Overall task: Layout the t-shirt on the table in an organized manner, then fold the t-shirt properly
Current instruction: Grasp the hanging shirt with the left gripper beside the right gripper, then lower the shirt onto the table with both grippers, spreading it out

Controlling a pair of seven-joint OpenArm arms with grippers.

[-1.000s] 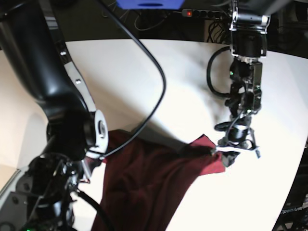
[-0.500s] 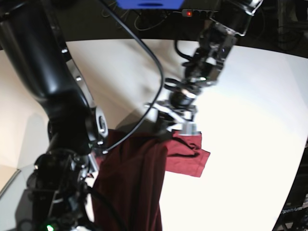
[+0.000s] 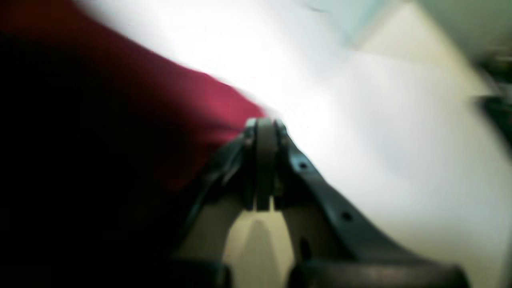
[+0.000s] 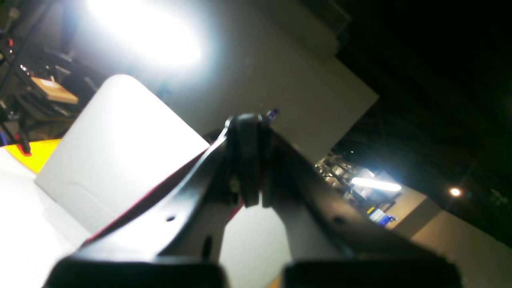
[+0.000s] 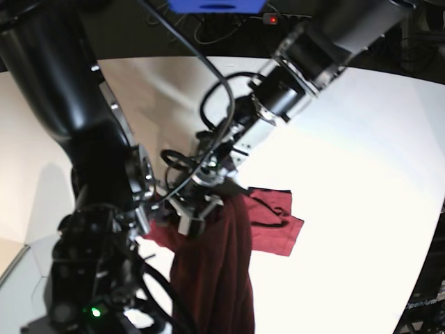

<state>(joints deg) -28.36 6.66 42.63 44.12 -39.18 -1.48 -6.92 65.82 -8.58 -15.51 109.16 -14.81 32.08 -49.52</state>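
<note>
The dark maroon t-shirt [image 5: 215,278] hangs in a narrow bunched column from the two grippers at the lower middle of the base view. One part of it lies flat on the white table [image 5: 348,174] to the right. My left gripper [image 5: 193,221] is shut on the shirt's upper edge. In the blurred left wrist view its fingers [image 3: 265,122] are pressed together, with maroon cloth [image 3: 120,100] running up to them. My right gripper [image 4: 248,118] points sideways and is shut. A thin red strip of the shirt [image 4: 152,191] runs along its left finger.
The right arm's bulky black body [image 5: 76,104] fills the left of the base view. A black cable [image 5: 226,104] loops over the table. A power strip with a red light [image 5: 272,19] lies beyond the far edge. The table's curved edge [image 5: 431,229] runs down the right.
The left arm swept from the right side across to the left, carrying its shirt corner toward the right arm. The spread cloth is now a hanging bunch.
</note>
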